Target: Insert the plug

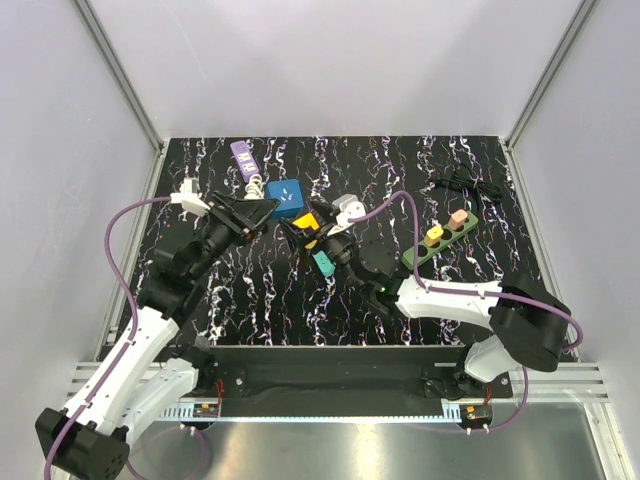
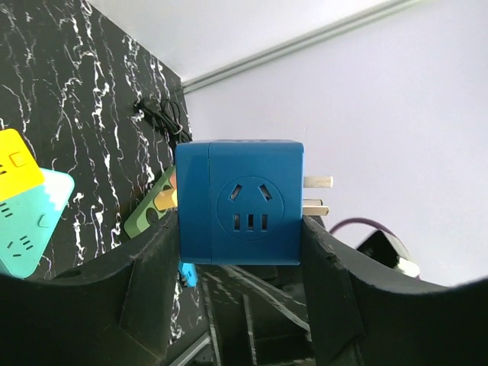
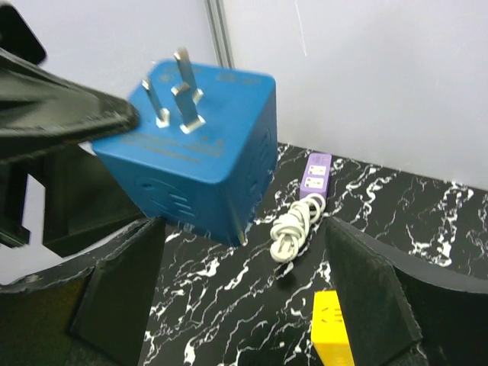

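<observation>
— What has the left end effector (image 2: 240, 252) got?

— It is clamped on the blue plug cube (image 2: 238, 202), one black finger pressed to each side. The cube is up in the air, clear of the worktop (image 1: 400, 170). A socket face with its slots looks back at the left wrist camera, and the metal prongs (image 3: 174, 95) stick out of an adjacent face, toward the right arm.

— And the right end effector (image 3: 244, 267)?

— Its fingers stand wide apart with nothing gripped. From its own camera the cube hangs tilted just above and beyond the gap, prongs uppermost. I see no contact between those fingers and the cube.

— Where does this happen on the worktop?

— Over the middle, a little toward the left and far side, where the two arms meet in the top view.

— What lies around them?

— Just under the right end effector, a yellow block (image 3: 332, 328) and beside it a teal block (image 2: 30, 221) with socket holes. Toward the far left, a purple power strip (image 3: 315, 174) with its white cord (image 3: 290, 229) coiled next to it. To the right, well apart from the cube, a green power strip (image 1: 445, 240) with coloured plugs seated in it, and beyond that a black cable (image 1: 465, 185) near the far right edge.
</observation>
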Available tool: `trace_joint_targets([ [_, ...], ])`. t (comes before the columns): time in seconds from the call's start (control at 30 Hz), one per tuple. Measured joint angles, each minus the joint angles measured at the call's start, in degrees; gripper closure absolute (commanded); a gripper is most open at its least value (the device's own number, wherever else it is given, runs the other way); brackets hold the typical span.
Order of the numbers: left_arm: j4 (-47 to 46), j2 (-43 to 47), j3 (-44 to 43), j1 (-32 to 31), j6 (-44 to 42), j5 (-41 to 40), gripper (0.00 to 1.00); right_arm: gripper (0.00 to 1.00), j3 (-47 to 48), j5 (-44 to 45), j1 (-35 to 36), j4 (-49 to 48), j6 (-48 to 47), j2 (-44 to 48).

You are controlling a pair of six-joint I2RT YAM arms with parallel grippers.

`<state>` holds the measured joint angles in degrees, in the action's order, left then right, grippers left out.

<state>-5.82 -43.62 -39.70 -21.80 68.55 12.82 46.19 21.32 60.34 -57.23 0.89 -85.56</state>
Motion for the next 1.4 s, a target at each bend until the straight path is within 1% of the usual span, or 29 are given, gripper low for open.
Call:
trace_joint_targets([
  [0.37, 0.3, -0.5, 0.0, -0.2, 0.9, -2.9, 1.00, 0.07, 3.1, -1.5, 0.7, -1.6, -0.4, -0.3],
  [0.6, 0.3, -0.5, 0.0, -0.2, 1.2, -3.6, 1.00, 0.07, 6.4, -1.9, 1.8, -1.6, -0.5, -2.8],
  [0.63, 0.3, -0.5, 0.0, -0.2, 1.2, -3.6, 1.00, 0.08, 6.8, -1.7, 1.8, -1.6, -0.6, -3.3],
  [0.67, 0.3, -0.5, 0.0, -0.3, 1.2, -3.7, 1.00, 0.11, 7.0, -1.5, 1.9, -1.6, -0.7, -3.7],
  [0.7, 0.3, -0.5, 0.0, -0.3, 1.3, -3.8, 1.00, 0.19, 7.3, -1.2, 1.9, -1.6, -1.0, -4.1],
  [0.8, 0.3, -0.5, 0.0, -0.3, 1.6, -4.2, 1.00, 0.28, 8.0, 0.3, 1.9, -2.0, -2.1, -5.1],
  [0.87, 0.3, -0.5, 0.0, -0.4, 1.8, -4.5, 1.00, 0.32, 8.2, 0.9, 1.9, -2.6, -2.8, -5.6],
  [1.0, 0.3, -0.2, 0.0, -0.5, 2.4, -5.6, 1.00, 0.48, 8.8, 1.8, 2.2, -4.5, -3.9, -6.8],
  [1.03, 0.3, -0.1, 0.0, -0.5, 2.5, -5.9, 1.00, 0.58, 9.0, 1.9, 2.3, -4.8, -4.1, -7.1],
  [1.07, 0.3, 0.1, 0.0, -0.5, 2.7, -6.3, 1.00, 0.59, 9.4, 1.9, 2.3, -5.1, -4.2, -7.4],
  [1.1, 0.2, 0.3, 0.0, -0.5, 2.8, -6.7, 1.00, 0.53, 9.8, 1.9, 2.3, -5.2, -4.3, -7.7],
  [1.13, 0.1, 0.4, 0.2, -0.5, 3.1, -7.1, 1.00, 0.34, 10.2, 1.9, 2.4, -5.4, -4.4, -8.1],
  [1.17, 0.1, 0.6, 0.3, -0.5, 3.2, -7.5, 1.00, 0.23, 10.5, 2.0, 2.4, -5.4, -4.5, -8.3],
  [1.2, 0.1, 0.8, 0.5, -0.5, 3.3, -7.8, 1.00, 0.18, 10.8, 2.1, 2.5, -5.3, -4.4, -8.6],
  [1.23, 0.1, 1.0, 0.7, -0.6, 3.5, -7.7, 1.00, 0.16, 11.3, 2.2, 2.5, -5.3, -4.3, -9.1],
  [1.3, 0.1, 1.3, 1.1, -1.2, 4.1, -7.4, 1.00, 0.18, 12.3, 3.1, 2.5, -5.0, -4.4, -10.0],
  [1.37, 0.1, 1.3, 1.2, -1.4, 4.4, -7.4, 1.00, 0.21, 12.7, 3.8, 2.5, -5.0, -4.6, -10.8],
  [1.4, 0.2, 1.3, 1.2, -1.5, 4.5, -7.4, 1.00, 0.25, 12.9, 4.3, 2.5, -5.0, -4.7, -11.1],
])
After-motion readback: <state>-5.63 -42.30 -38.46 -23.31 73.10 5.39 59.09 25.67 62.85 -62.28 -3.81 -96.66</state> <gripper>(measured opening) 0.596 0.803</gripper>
